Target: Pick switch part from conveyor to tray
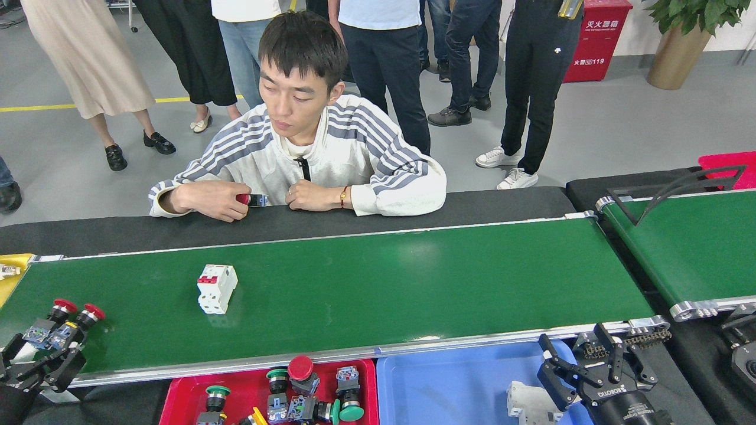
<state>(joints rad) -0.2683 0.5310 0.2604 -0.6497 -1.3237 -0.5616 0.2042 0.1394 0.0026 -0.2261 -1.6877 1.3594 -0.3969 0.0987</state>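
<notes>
Two red-capped push-button switches (62, 323) sit side by side at the left end of the green conveyor (413, 283), close to its near edge, and the left claw (36, 361) is right on them, dark fingers spread apart on either side of their blue-grey bodies, not clamped on anything. Further along the belt, well apart, a white circuit breaker (217, 288) with a red lever stands on its own. Below the belt's metal frame, a red tray (183, 392) holds a jumble of green and red button switches, and beside it is a blue tray (449, 389). Over that blue tray's right corner the right claw (582, 369) hangs with fingers apart, holding nothing. Across the belt, a person's hand (209, 199) grips a red-capped switch.
</notes>
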